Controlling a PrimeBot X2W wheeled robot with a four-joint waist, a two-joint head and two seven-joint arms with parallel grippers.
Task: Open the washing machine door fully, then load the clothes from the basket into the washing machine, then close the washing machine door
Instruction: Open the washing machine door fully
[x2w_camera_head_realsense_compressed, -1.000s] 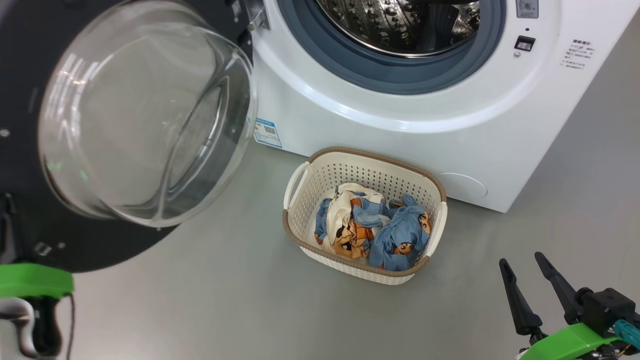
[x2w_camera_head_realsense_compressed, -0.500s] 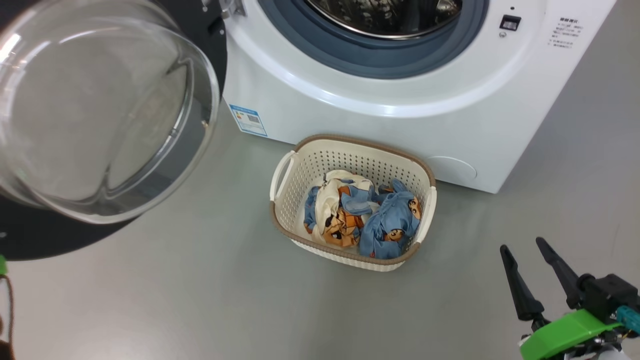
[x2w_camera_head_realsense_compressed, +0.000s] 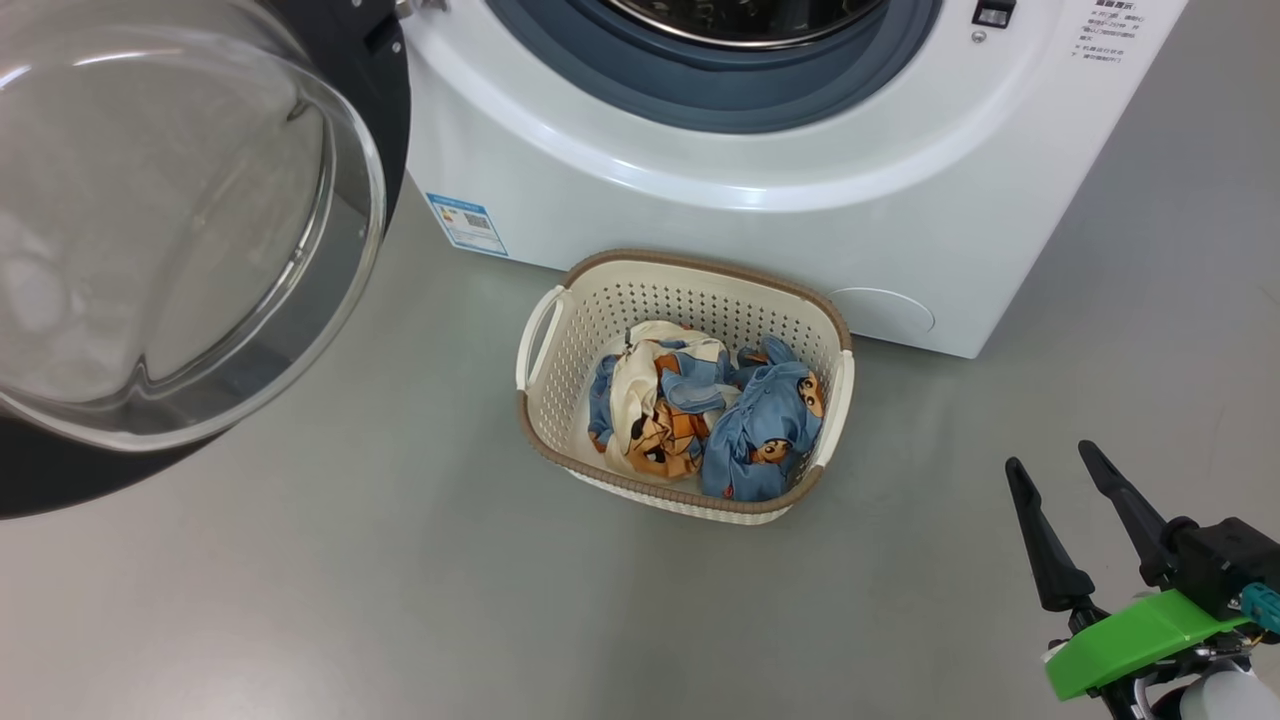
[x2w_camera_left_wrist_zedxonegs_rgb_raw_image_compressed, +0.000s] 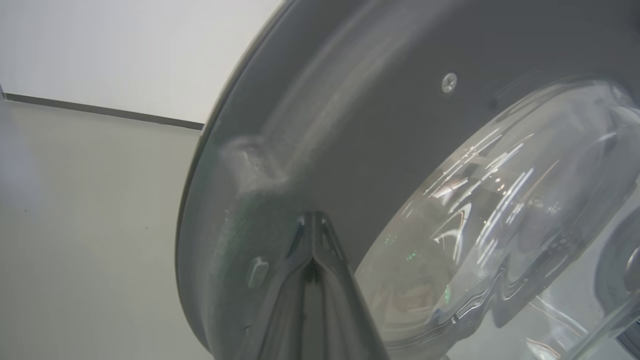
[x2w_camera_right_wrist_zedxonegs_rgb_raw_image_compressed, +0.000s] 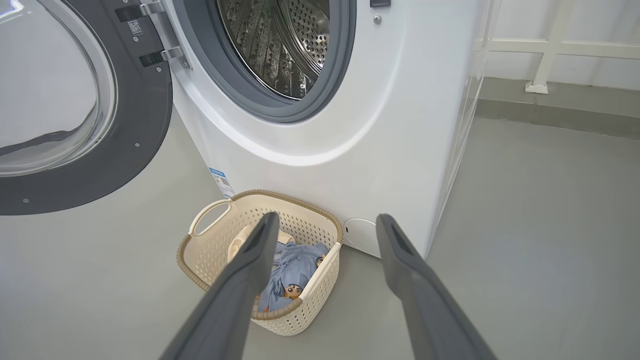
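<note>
While the right gripper (x2w_camera_head_realsense_compressed: 1048, 454) hangs near the basket's (x2w_camera_head_realsense_compressed: 690, 265) right side, fingers spread wide apart, the basket sits on the grey floor (x2w_camera_head_realsense_compressed: 350, 600) with the blue and cream clothes (x2w_camera_head_realsense_compressed: 760, 430) heaped inside. Just behind the basket stands the washing machine (x2w_camera_head_realsense_compressed: 700, 210), its drum exposed. The washing machine door (x2w_camera_head_realsense_compressed: 390, 120) swings out to the basket's left, where the left gripper's (x2w_camera_left_wrist_zedxonegs_rgb_raw_image_compressed: 312, 220) fingers, pressed together, point at its dark rim.

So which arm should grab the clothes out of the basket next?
Probably the right arm. The right fingers are open, empty and just to the right of the basket. The left fingers are shut, close up by the washing machine door.
</note>
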